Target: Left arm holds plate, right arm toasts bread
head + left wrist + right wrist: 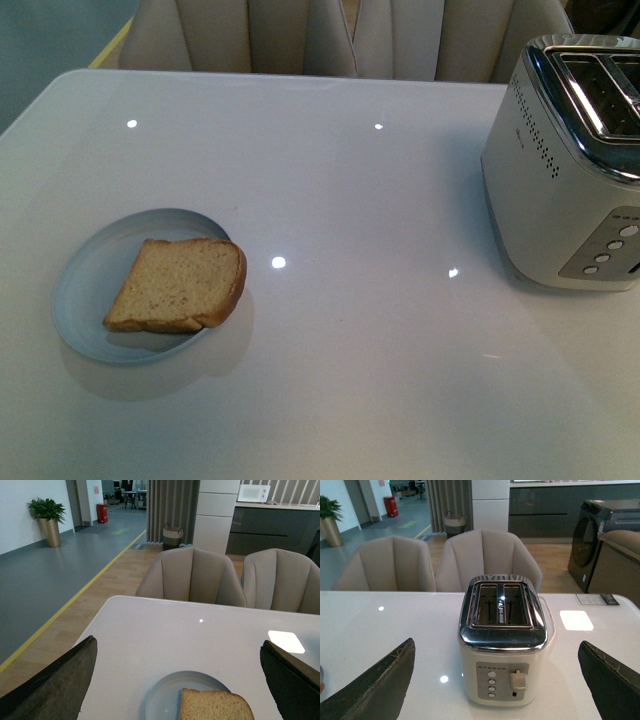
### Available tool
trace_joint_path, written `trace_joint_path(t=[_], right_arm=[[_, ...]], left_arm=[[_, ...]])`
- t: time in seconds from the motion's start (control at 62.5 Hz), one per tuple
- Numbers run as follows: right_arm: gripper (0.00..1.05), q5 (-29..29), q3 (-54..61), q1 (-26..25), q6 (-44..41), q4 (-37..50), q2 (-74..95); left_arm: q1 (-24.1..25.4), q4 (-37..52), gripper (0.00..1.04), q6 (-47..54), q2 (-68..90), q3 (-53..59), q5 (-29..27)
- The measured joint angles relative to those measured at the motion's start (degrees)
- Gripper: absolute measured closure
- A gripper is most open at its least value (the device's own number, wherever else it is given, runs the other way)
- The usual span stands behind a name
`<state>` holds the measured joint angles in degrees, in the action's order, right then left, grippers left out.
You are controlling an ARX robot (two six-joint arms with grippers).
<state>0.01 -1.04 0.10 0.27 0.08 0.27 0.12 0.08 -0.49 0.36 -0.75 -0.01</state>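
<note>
Our left gripper (178, 645) spreads wide before the bread (216, 706) on its pale-blue plate (162, 696), and our right gripper (496, 645), equally wide, faces the two-slot toaster (502, 652) ahead.

A glossy white table (380, 200) shows small ceiling-light reflections (278, 262). Beige padded chairs (300, 35) stand at its far edge, at 12 o'clock. Toward 11 o'clock, grey floor (50, 40) meets wood planks (125, 570) along a yellow line (113, 44). Farther off are a potted plant (46, 520), grey curtains (172, 505), a white pillar (217, 510), a wicker basket (173, 536) and dark cabinets (270, 530) bearing a microwave (254, 492).
</note>
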Motion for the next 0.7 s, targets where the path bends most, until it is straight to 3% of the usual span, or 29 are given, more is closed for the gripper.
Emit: trace_joint_path(t=[0.704], right_arm=[[0.09, 0.0, 0.0, 0.0, 0.0, 0.0, 0.0]], left_arm=[[0.0, 0.0, 0.07, 0.0, 0.0, 0.0, 0.0]])
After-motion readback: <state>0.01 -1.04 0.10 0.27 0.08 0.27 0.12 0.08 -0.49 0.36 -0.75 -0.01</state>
